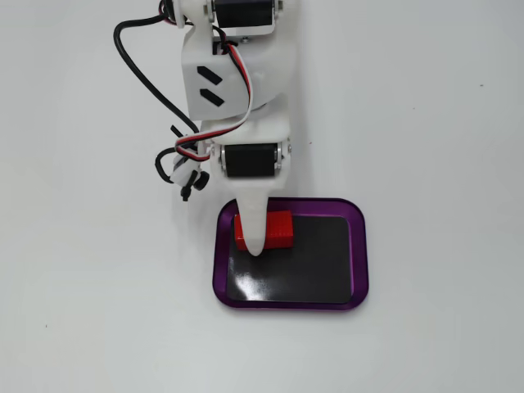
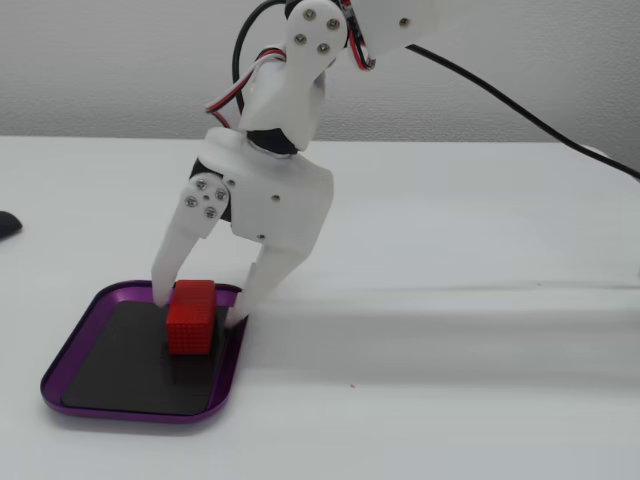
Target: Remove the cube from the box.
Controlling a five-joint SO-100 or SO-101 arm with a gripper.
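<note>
The red cube lies inside the box, a purple-rimmed tray with a black bottom, near its far left corner in a fixed view. In the other fixed view the cube rests on the black floor of the box. My gripper is open and lowered into the box, one finger on each side of the cube. The left finger is at the cube's edge and the right finger stands a little off it. From above, the gripper covers the cube's left part and the lower finger is hidden.
The white table surrounds the box on all sides. The arm's black cable loops to the left of the arm, and a cable trails off to the right in a fixed view. A small dark object lies at the left edge.
</note>
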